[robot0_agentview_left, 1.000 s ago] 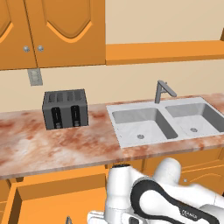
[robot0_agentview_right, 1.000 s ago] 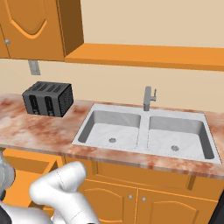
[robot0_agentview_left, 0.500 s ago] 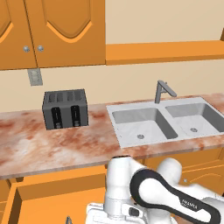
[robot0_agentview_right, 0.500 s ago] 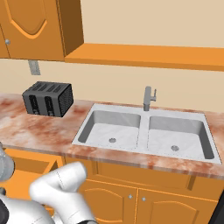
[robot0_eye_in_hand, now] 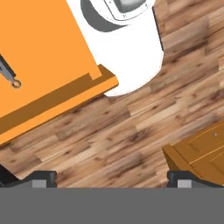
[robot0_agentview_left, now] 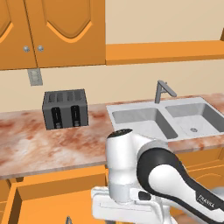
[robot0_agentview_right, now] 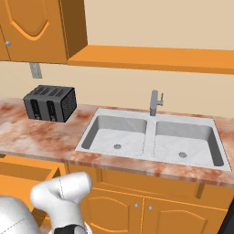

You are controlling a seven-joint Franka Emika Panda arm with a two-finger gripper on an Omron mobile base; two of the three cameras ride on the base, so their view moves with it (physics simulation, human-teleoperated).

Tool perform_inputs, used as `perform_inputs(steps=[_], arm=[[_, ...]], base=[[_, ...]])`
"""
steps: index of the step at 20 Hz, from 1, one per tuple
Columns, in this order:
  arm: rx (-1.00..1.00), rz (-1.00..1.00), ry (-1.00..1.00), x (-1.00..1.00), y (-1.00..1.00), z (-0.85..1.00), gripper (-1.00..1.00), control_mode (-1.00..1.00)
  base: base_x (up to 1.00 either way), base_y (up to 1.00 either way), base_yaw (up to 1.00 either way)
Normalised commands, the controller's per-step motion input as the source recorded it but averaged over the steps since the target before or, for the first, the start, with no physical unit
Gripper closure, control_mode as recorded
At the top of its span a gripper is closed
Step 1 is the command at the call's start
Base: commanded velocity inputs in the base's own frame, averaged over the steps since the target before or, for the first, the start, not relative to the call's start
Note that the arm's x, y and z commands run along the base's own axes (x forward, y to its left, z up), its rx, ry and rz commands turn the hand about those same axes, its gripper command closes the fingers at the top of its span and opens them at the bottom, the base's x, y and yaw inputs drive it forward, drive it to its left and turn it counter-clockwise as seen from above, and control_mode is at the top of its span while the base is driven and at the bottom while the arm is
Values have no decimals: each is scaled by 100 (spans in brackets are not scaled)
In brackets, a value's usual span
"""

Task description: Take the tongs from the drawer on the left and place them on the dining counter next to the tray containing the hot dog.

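One tongs (robot0_eye_in_hand: 8,72) end, far upper-left of tool (robot0_eye_in_hand: 111,177)

Kitchen: sink (robot0_agentview_right: 148,139), toaster (robot0_agentview_left: 65,109), orange cabinets (robot0_agentview_left: 65,33).

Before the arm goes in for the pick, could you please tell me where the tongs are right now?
The tongs lie inside the open drawer, at the far left edge of the hand view, ring end towards the drawer's front panel, well left of the gripper.
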Motion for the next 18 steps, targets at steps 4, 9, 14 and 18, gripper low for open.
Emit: perform_inputs(steps=[4,9,14,18], arm=[[-48,28,9,49,-13,45,-100,-100],[-8,12,1,11,-10,-6,-100,-100],[0,37,-37,0,-51,-56,-100,-100],[2,57,-40,26,-61,-8,-100,-100]], base=[[0,0,0],[0,0,0],[0,0,0],[0,0,0]])
